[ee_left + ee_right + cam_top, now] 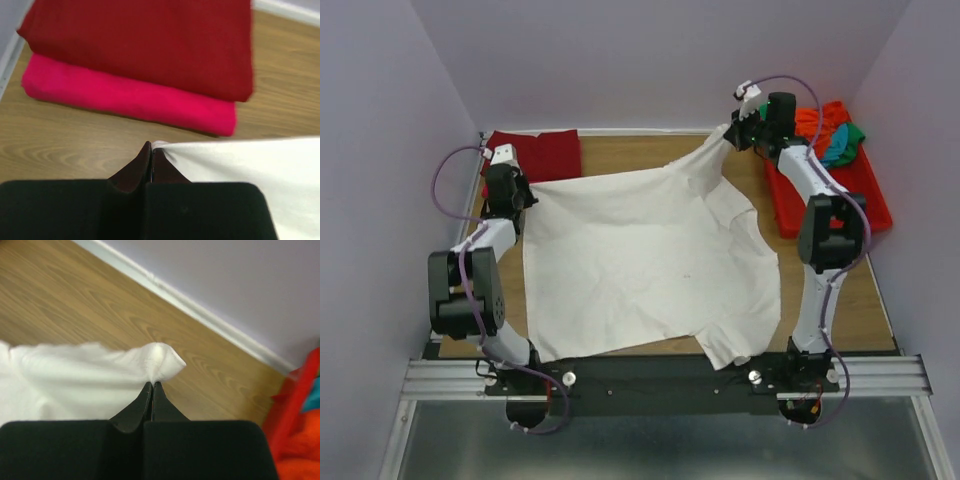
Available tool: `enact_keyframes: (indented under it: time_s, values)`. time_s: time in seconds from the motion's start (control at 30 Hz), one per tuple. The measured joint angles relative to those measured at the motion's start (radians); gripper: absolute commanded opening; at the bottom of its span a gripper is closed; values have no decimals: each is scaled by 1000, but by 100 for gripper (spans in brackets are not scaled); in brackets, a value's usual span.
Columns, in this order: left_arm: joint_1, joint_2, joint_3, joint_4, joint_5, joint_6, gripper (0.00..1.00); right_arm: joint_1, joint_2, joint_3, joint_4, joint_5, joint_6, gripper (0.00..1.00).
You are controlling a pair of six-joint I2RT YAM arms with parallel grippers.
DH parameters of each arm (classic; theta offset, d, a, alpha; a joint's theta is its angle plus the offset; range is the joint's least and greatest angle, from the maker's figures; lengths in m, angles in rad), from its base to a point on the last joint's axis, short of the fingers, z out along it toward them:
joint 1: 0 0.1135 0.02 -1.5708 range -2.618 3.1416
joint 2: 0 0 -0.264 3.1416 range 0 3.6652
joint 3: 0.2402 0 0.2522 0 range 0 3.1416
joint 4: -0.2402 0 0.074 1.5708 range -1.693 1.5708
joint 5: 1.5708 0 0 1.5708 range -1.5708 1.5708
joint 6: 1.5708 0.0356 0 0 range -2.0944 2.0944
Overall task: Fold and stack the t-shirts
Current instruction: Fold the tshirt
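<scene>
The desk (pixel 620 150) is mostly covered by the white shirt (pixel 640 260), which lies open and fairly flat from the left edge to near the right edge. Its near edge hangs at the near edge of the desk, and no fold has been made in it yet. At the right edge, towards the far right corner, sits the tray (pixel 872 198). In the far left corner the red shirt (pixel 545 152) lies folded on top of the folded pink shirt (pixel 125 97), so I judge two shirts done and stacked. In the tray the orange shirt (pixel 825 115), the teal shirt (pixel 840 150) and the green shirt (pixel 856 132) are bunched together unfolded, waiting their turn. My left end effector (pixel 150 150) is pressed together on the white shirt's far left corner, held up well over the desk and just beside the stack. My right end effector (pixel 152 386) is pinching a peak of the same shirt near the far edge, lifted off the wood, with the cloth drawn taut between the two. As I read it, the task is under halfway: this shirt is only being laid out, and it and the three in the tray are left to fold and stack.
</scene>
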Motion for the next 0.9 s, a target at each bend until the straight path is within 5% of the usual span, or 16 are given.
enact_keyframes:
  time_s: [0.1,0.27,0.57,0.9]
  values:
    - [36,224,137,-28,1,10,0,0,174,68,6,7,31,1]
    - [61,271,189,-43,-8,57,0,5,308,145,0,19,62,1]
    - [67,290,254,-29,-9,99,0,13,283,235,42,16,90,1]
    - [73,389,340,-70,-11,124,0,13,69,32,41,-21,97,1]
